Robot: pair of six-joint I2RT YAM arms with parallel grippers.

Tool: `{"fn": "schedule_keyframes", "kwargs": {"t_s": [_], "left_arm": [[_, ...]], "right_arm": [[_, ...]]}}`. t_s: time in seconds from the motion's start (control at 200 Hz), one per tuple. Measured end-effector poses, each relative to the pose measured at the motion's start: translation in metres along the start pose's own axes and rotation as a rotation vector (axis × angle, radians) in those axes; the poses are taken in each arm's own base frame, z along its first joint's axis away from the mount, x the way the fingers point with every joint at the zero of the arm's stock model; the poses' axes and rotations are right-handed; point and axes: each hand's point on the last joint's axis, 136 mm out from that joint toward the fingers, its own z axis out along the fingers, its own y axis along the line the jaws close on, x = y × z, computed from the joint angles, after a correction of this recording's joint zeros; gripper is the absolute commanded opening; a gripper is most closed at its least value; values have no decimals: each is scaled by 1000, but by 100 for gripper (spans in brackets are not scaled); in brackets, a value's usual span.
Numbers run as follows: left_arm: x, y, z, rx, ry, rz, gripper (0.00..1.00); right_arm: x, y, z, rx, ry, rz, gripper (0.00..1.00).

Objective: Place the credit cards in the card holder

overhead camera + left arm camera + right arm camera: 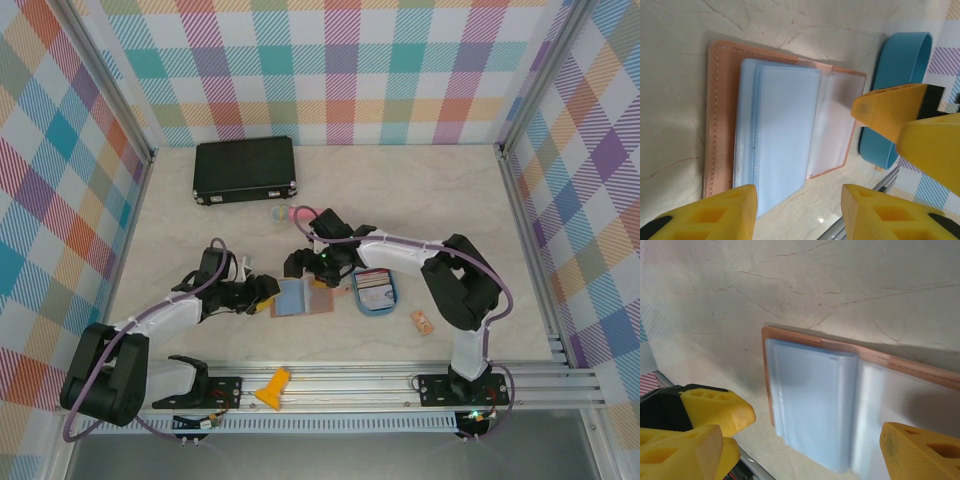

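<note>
Two sets of jaws, both parted, both empty. Left gripper (797,202): yellow fingers partway apart with nothing between them, poised low at the nine o'clock edge of the card holder (300,297) as the top view lays it out. Right gripper (802,440): fingers spread wide, reaching over the holder from its twelve o'clock side, no card in them. In the left wrist view one of its fingers hangs over the holder's clear leaf; whether it touches cannot be told. Card holder: opened flat on the table (450,200), pinkish-brown cover downward, a stack of pale blue sleeves and one clear leaf facing up. Every sleeve on view looks empty. Credit cards (374,287): lying together in the blue oval tray (900,65), which sits just beside the holder at three o'clock; red and pale faces show, but the number cannot be told. Small orange tag (422,321): on the table at four o'clock from the tray, apart from it. Black case (245,170): closed, well apart at eleven o'clock, toward the far wall. Progress, as judged: the holder is open and presented, which counts as preparation only. No card appears seated in a sleeve and none is in hand, so the whole of the loading is left: picking each card from the tray and sliding it into a pocket.
</note>
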Motion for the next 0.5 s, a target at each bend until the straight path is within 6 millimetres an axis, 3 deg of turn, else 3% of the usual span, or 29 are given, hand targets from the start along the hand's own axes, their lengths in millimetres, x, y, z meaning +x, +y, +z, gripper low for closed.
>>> {"fn": "schedule_keyframes", "kwargs": {"t_s": [0.18, 0.5], "left_arm": [[0, 3, 2, -12, 1, -4, 49], [-2, 10, 10, -26, 12, -12, 53]], "right_arm": [[-1, -2, -14, 36, -29, -13, 84], [0, -7, -12, 47, -17, -20, 84]]}}
